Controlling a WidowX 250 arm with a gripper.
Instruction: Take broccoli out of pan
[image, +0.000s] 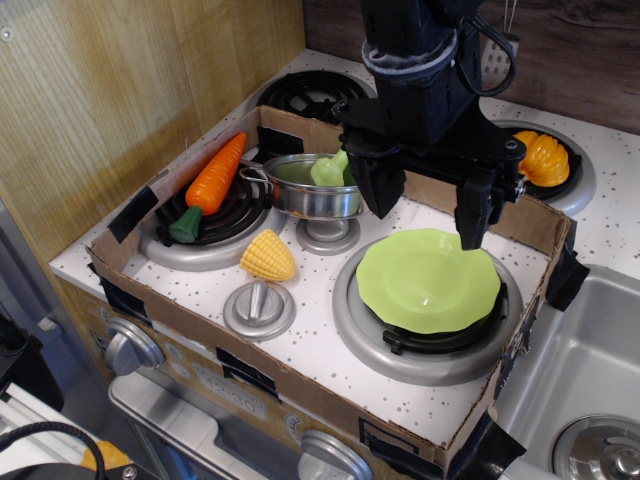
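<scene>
The pan (300, 192) is a small shiny steel pot standing on a grey knob at the middle of the toy stove. The pale-green broccoli (330, 170) sits inside it, leaning at its right side. My black gripper (425, 215) hangs open just right of the pan, above the far edge of the light-green plate (428, 280). Its left finger (378, 190) is next to the pan's right rim, and its right finger (472, 220) is over the plate's far right. Nothing is between the fingers.
An orange carrot (212, 180) lies on the left burner. A yellow corn piece (268, 255) lies in front of the pan. An orange toy (543, 157) sits on the back right burner. A cardboard wall (250, 345) rings the stove top. A sink (590, 370) lies at the right.
</scene>
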